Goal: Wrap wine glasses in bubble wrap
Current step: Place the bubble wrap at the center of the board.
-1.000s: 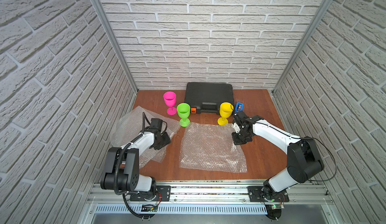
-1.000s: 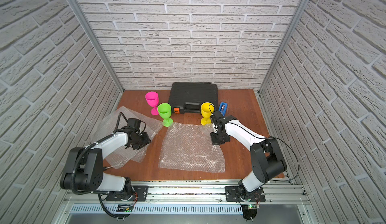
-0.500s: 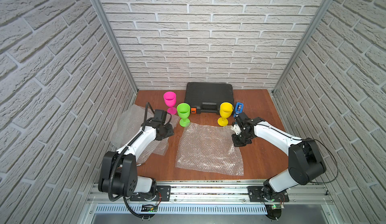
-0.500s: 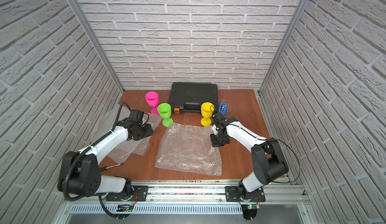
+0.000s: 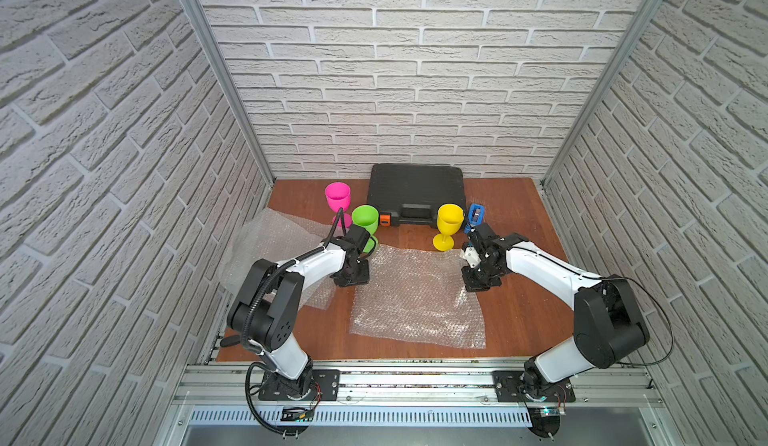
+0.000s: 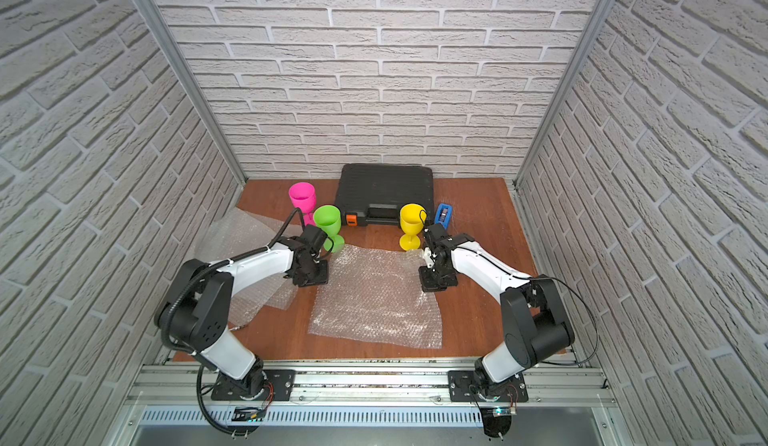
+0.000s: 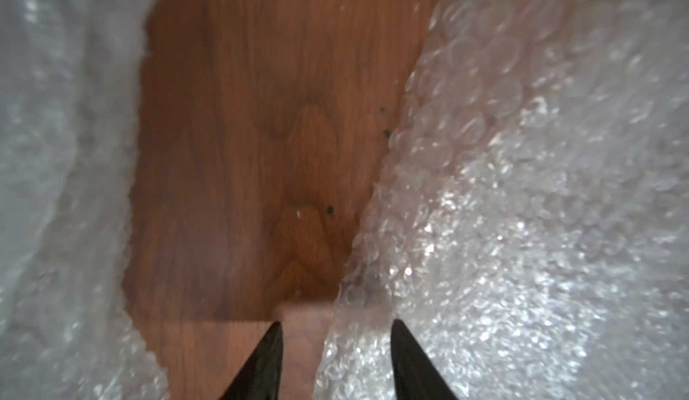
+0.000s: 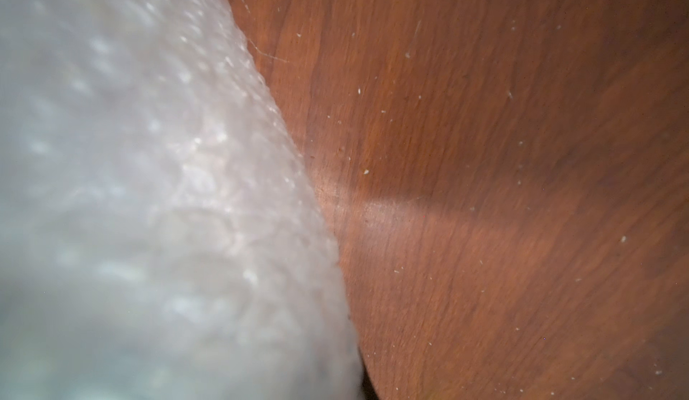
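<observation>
- Scanning the wooden table (image 5: pixel 519 223), found three opaque plastic goblets, all upright on round feet and all bare of wrap.
- Placed the hot pink goblet (image 5: pixel 337 198) at eleven o'clock, near the back.
- Placed the lime green goblet (image 5: pixel 365 220) just in front of it, also about eleven, foot partly hidden behind the left arm's wrist.
- Placed the yellow goblet (image 5: pixel 449 219) at one o'clock, foot right at the far edge of the centre bubble wrap sheet (image 5: pixel 415 302); could not tell whether touching.
- Saw that sheet as clear, shiny and crinkled, dotted with small bubbles, spread from the middle toward six o'clock, far wider than any goblet.
- Saw the left bubble wrap sheet (image 5: pixel 270 240) at nine o'clock, rumpled, partly under the left arm.
- Found the left gripper (image 7: pixel 335 327) low at the centre sheet's ten o'clock corner, fingers parted and straddling its edge, nothing pinched.
- Found the right gripper (image 5: pixel 478 282) at the sheet's two o'clock edge, clenched on the wrap; fingertips hidden, film rising blurred close to the wrist camera.
- Noted a black case (image 5: pixel 415 190) at twelve and a blue tape dispenser (image 5: pixel 475 214) just beside the yellow goblet.
</observation>
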Action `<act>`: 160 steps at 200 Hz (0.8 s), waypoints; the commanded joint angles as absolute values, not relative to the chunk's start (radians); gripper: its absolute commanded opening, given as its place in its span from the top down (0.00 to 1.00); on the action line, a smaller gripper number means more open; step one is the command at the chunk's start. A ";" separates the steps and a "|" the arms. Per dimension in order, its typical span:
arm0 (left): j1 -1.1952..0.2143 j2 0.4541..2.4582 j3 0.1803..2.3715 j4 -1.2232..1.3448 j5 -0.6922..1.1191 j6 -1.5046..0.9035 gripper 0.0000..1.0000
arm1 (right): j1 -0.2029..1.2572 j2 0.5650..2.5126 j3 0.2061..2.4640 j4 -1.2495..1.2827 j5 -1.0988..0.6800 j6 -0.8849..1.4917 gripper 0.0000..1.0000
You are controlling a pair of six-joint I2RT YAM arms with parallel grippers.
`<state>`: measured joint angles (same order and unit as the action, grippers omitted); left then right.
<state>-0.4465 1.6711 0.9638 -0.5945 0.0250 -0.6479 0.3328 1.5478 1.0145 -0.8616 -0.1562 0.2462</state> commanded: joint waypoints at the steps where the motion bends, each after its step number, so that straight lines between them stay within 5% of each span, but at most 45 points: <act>1: -0.447 1.692 0.971 -0.573 0.086 -0.644 0.70 | 0.327 1.522 0.994 -0.838 -0.169 0.250 0.97; 26: -0.446 1.641 0.951 -0.568 0.103 -0.646 0.95 | 0.327 1.505 0.985 -0.825 -0.174 0.257 0.98; 44: -0.443 1.573 0.948 -0.617 0.072 -0.648 1.00 | 0.327 1.490 0.979 -0.821 -0.169 0.256 0.98; 128: -0.451 1.404 0.779 -0.604 0.107 -0.739 1.00 | 0.309 1.605 0.988 -0.789 -0.006 0.271 0.97; 160: -0.460 1.383 0.750 -0.599 0.099 -0.756 1.00 | 0.303 1.623 0.994 -0.790 0.026 0.299 0.85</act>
<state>-0.4564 1.4174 0.7670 -0.5987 0.1143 -0.7280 0.3157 1.6234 0.9871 -0.7887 -0.0467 0.2668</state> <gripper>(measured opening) 0.046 0.129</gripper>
